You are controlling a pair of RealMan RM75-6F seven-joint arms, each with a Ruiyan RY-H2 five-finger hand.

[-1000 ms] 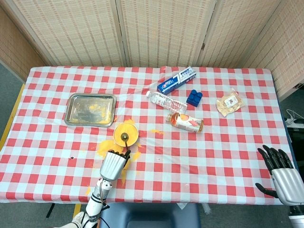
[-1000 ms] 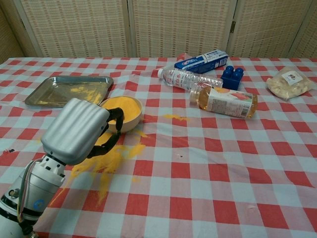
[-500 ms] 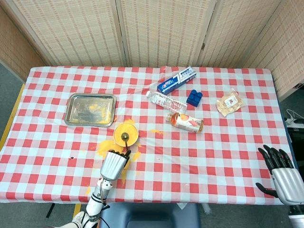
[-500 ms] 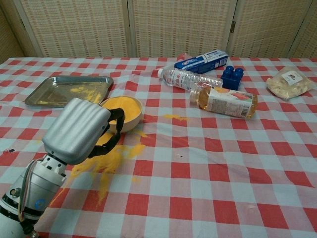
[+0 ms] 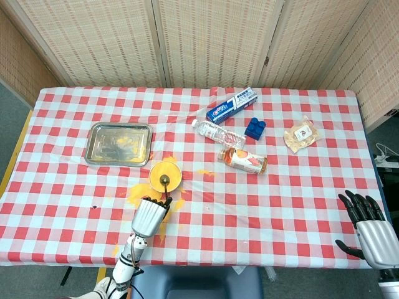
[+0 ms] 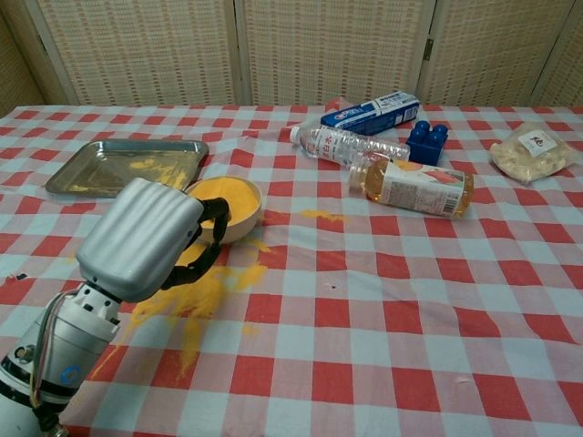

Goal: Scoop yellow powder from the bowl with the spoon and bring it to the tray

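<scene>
A small bowl (image 5: 166, 175) (image 6: 230, 206) full of yellow powder sits left of the table's middle. My left hand (image 5: 149, 215) (image 6: 144, 238) is just in front of it and grips the spoon (image 5: 164, 184), whose scoop lies over the powder in the head view. In the chest view the hand hides the spoon. The metal tray (image 5: 119, 144) (image 6: 125, 166), dusted with yellow powder, lies behind and left of the bowl. My right hand (image 5: 370, 230) hovers off the table's near right corner, fingers spread, holding nothing.
Spilled yellow powder (image 6: 196, 288) covers the cloth around and in front of the bowl. Further back lie a clear bottle (image 5: 216, 132), a juice bottle (image 5: 244, 160), a blue-and-white box (image 5: 233, 104), a blue block (image 5: 254, 128) and a snack bag (image 5: 302, 135).
</scene>
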